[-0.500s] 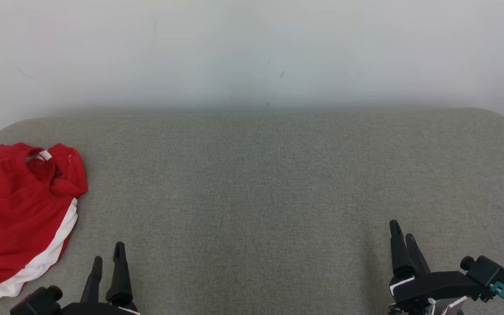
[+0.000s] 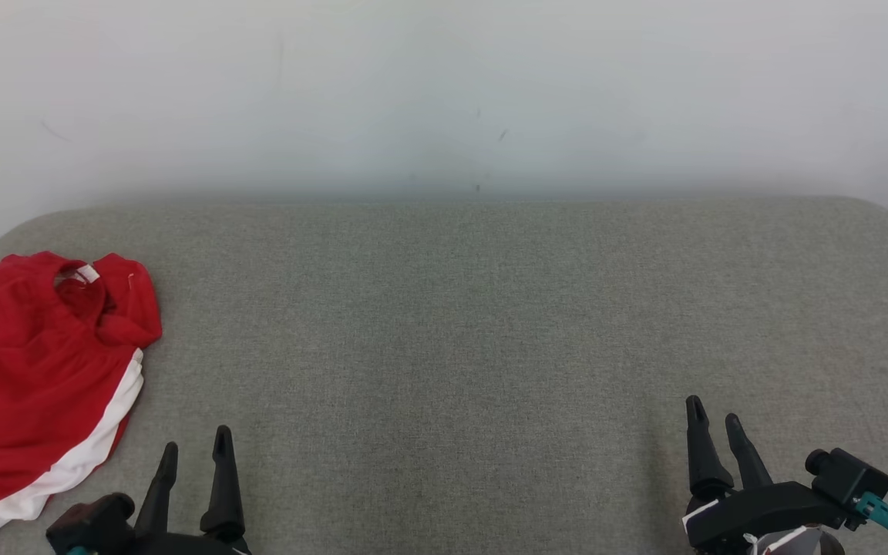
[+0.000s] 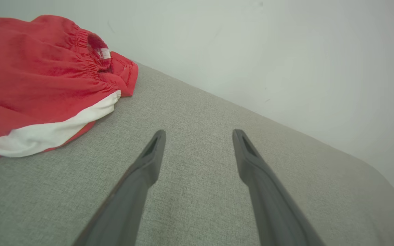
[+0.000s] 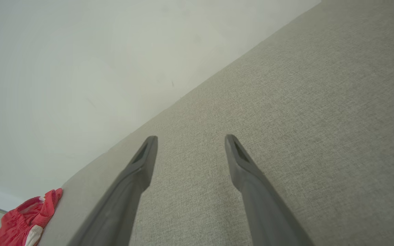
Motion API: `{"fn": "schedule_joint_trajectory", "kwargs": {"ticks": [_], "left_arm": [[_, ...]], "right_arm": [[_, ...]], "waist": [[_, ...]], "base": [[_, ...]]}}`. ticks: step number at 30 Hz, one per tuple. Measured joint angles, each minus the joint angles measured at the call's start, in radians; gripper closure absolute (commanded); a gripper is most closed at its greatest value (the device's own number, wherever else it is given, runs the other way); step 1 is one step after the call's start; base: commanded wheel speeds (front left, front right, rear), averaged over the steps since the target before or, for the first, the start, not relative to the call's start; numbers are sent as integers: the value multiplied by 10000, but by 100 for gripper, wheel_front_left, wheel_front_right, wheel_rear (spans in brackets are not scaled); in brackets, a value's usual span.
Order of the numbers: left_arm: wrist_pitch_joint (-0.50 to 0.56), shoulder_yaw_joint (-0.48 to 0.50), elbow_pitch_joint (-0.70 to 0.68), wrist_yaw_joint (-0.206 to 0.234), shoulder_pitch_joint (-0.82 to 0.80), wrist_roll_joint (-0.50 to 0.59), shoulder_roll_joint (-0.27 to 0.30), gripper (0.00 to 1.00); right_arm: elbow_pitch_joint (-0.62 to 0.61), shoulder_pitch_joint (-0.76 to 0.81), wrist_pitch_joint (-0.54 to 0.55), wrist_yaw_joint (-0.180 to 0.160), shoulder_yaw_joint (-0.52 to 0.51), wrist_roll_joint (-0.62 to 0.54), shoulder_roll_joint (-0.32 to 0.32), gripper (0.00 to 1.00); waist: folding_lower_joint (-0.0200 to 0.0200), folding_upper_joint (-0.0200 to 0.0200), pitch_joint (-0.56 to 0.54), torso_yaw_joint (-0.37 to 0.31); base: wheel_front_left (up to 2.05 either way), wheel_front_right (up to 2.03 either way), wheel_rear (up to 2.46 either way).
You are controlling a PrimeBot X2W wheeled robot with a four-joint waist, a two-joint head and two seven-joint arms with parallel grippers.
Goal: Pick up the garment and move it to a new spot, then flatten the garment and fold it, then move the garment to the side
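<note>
The garment (image 2: 35, 378), red with a white stripe, lay crumpled at the left edge of the grey surface (image 2: 444, 324). Your left tool (image 2: 196, 439) stood near-left, just right of the garment and clear of it, spread apart and empty. Your right tool (image 2: 713, 410) stood near-right, well apart from the garment, likewise spread and empty.

- We see the red garment (image 2: 28, 385) with its white stripe lying crumpled at the far left edge of the grey fabric counter (image 2: 444, 324).
- Our left pincer (image 2: 196, 441) hangs just beside the garment, fingers parted, not touching it.
- Our right pincer (image 2: 714, 412) sits well apart at lower right, fingers also parted.
- A pale wall (image 2: 444, 92) stands behind.
</note>
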Motion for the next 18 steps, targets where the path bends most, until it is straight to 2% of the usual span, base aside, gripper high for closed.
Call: {"fn": "schedule_joint_trajectory", "kwargs": {"ticks": [18], "left_arm": [[-489, -736, -121, 236, -10, 1933, 374, 0]], "right_arm": [[-194, 23, 46, 0, 10, -2583, -4, 0]], "waist": [[0, 0, 86, -21]], "base": [[0, 0, 0]]}}
